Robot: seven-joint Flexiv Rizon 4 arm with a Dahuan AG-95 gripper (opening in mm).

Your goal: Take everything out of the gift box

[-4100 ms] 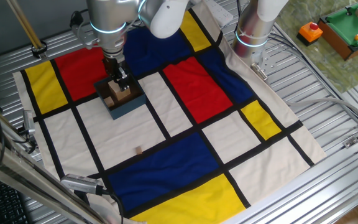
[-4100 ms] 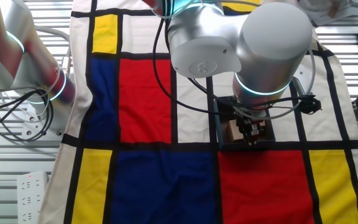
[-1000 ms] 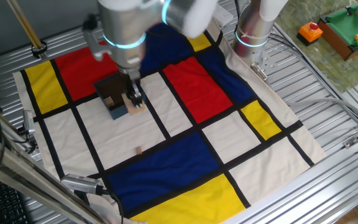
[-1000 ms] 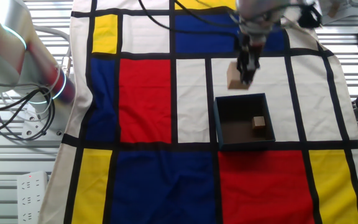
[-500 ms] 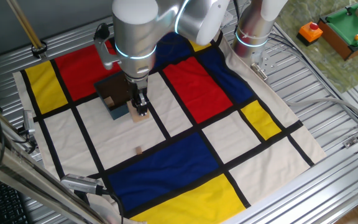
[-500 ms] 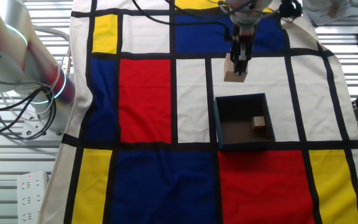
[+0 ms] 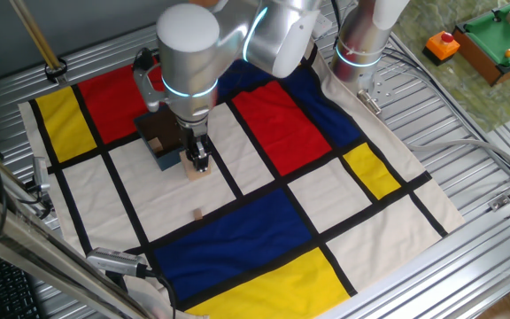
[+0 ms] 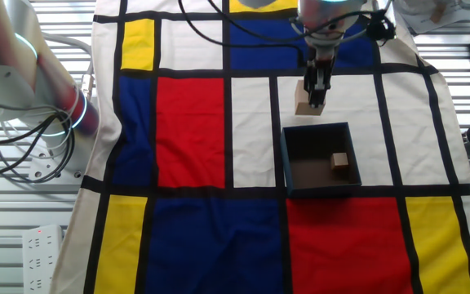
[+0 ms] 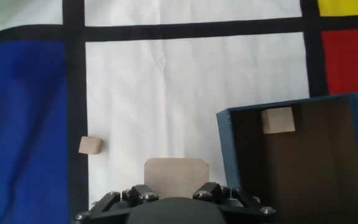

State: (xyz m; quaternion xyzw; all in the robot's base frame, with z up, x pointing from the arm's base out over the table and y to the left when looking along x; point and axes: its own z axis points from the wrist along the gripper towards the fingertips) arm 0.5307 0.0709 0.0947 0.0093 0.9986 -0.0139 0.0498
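Gripper point(image 8: 317, 91): jaws pinching the pale cube point(image 8: 304, 97), just outside the gift box point(image 8: 288, 163)
Tan block point(image 8: 339, 161): inside gift box, near one wall
Small block point(image 9: 90, 145): on cloth, apart from box

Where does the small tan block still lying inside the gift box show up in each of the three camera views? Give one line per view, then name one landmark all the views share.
One fixed view: small tan block inside the gift box, just left of the gripper.
The other fixed view: right of centre, in the box's right half.
Hand view: right of centre, against the box's far wall.
Shared landmark: the blue-grey gift box.
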